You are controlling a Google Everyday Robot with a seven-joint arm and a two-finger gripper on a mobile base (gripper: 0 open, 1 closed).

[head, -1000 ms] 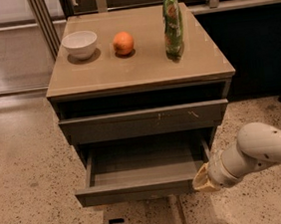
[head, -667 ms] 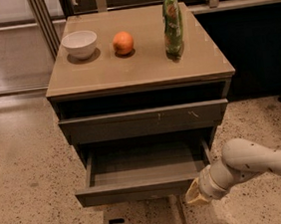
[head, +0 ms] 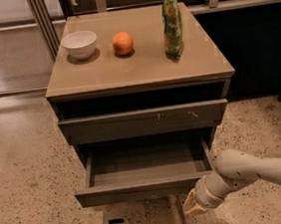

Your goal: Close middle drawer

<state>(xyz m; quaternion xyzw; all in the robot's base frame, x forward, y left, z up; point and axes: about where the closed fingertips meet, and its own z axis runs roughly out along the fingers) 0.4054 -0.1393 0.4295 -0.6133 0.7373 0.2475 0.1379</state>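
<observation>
Middle drawer (head: 138, 190): pulled well out toward the near side, its front standing clear of the cabinet (head: 137, 79). The scratched drawer above (head: 141, 120) sits only slightly proud.

My gripper (head: 193, 206): low, just beside the near-right corner of the middle front, about at its bottom edge. Probably not touching, though the view is poor there. It is clenched.

Reasoning: the front has no handle, so closing means a flat push from the near side. I judge I must rise onto the face first.

Bowl (head: 79, 43), orange (head: 122, 42) and green bag (head: 172, 23) on top are well apart from me.
</observation>
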